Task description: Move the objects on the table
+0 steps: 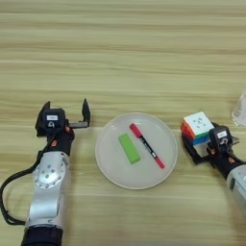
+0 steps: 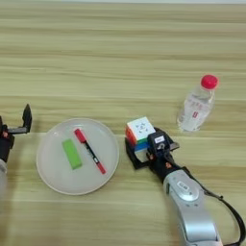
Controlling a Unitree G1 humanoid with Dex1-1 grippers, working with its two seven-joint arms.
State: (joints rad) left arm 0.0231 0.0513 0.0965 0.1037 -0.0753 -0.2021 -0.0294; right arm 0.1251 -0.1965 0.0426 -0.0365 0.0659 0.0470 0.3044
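Two arms in play on the table (image 1: 144,48), both reaching up from the 6 o'clock edge. Over at 9 o'clock, left gripper (image 1: 66,111) sitting just off the plate's left rim, fingers spread wide apart with nothing between them, one tip up at each side. Dead centre, slightly toward 6 o'clock: white plate (image 1: 111,166) with two things lying in it. Green block (image 1: 129,148) left of middle, flat, angled roughly 11-to-5. Red-and-black pen (image 1: 146,145) right beside it at about the same slant, red cap end pointing to 11 o'clock, other red tip down toward 5. Block and pen close, not touching as far as can be made out. Just past the plate's 3 o'clock rim: puzzle cube (image 2: 140,132), white face up, orange and blue sides showing. Right gripper (image 2: 142,154) clamped onto the cube's lower part, black fingers hugging it from either side, cube resting on the wood. Further out toward 2 o'clock, well apart from the cube: clear bottle (image 2: 195,109) with red cap, standing free on the table.
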